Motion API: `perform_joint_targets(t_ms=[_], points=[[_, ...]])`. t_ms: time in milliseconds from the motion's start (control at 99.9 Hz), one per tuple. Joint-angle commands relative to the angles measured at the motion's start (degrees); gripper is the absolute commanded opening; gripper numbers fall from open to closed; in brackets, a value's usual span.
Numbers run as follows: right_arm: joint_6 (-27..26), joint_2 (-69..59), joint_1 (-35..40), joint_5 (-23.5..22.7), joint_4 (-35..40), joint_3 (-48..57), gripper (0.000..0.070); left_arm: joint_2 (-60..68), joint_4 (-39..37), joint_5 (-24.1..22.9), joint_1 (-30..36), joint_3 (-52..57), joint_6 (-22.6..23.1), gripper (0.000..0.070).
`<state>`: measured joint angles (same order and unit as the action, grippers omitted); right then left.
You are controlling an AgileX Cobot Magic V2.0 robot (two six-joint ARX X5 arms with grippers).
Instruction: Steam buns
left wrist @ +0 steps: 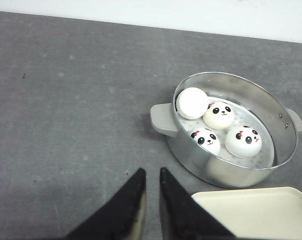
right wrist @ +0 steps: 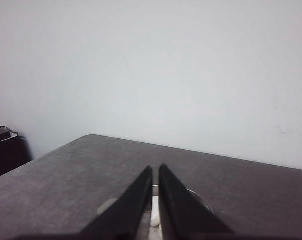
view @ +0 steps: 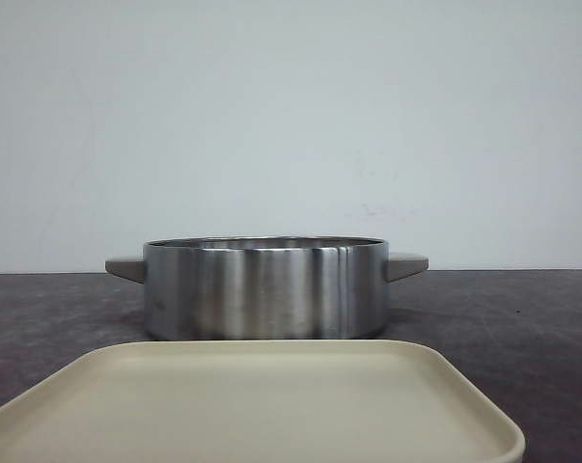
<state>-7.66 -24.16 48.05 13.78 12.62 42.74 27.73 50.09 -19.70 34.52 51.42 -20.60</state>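
From the front we see a steel pot [view: 264, 287] with grey side handles standing on the dark table [view: 522, 318], and just in front of it a cream tray [view: 271, 405]. In the left wrist view all four buns [left wrist: 220, 129] lie inside that pot, three showing panda faces and one turned blank-side up against the wall near a handle, while our left gripper [left wrist: 152, 175] hangs above bare table beside the pot with its black fingers nearly together, holding nothing. In the right wrist view our right gripper [right wrist: 156, 172] is likewise almost closed and empty, raised over the pot's rim, which peeks out behind its fingers, with the white wall [right wrist: 166, 70] beyond.
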Motion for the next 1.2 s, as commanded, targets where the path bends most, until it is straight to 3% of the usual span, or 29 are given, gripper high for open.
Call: perform_joint_targets(t_ms=[0,60,170,391,661,891,1052,1192], points=[[0.6,-0.3,0.6,0.1,-0.6,0.7,0.0015,0.2,-0.4,-0.4,0.4,0.6,0.0,0.0],[0.6,-0.3,0.4,-0.5,-0.6,0.7,0.0014,0.2,-0.4,-0.4,0.4,0.6,0.0,0.0],[0.6,0.0,-2.8,2.9,0.2,-0.3,0.0014,0.2,-0.4,-0.4,0.4,0.6,0.0,0.0],[0.7,2.7,-17.5,3.1,-7.7,-12.2,0.0015,0.2,-0.3,-0.4,0.4,0.6,0.0,0.0],[0.9,10.1,-34.0,-5.5,-10.9,-32.2,0.0014,0.2,-0.4,-0.4,0.4,0.6,0.0,0.0],[3.7,18.0,-39.3,-8.2,-10.9,-41.1,0.0015,0.2,-0.4,-0.4,0.4,0.6,0.0,0.0],[5.5,23.3,-40.1,-8.2,-2.4,-42.1,0.0015,0.2,-0.4,-0.4,0.4,0.6,0.0,0.0],[6.8,24.0,-40.9,-6.0,-3.0,-42.1,0.0014,0.2,-0.3,-0.4,0.4,0.6,0.0,0.0]])
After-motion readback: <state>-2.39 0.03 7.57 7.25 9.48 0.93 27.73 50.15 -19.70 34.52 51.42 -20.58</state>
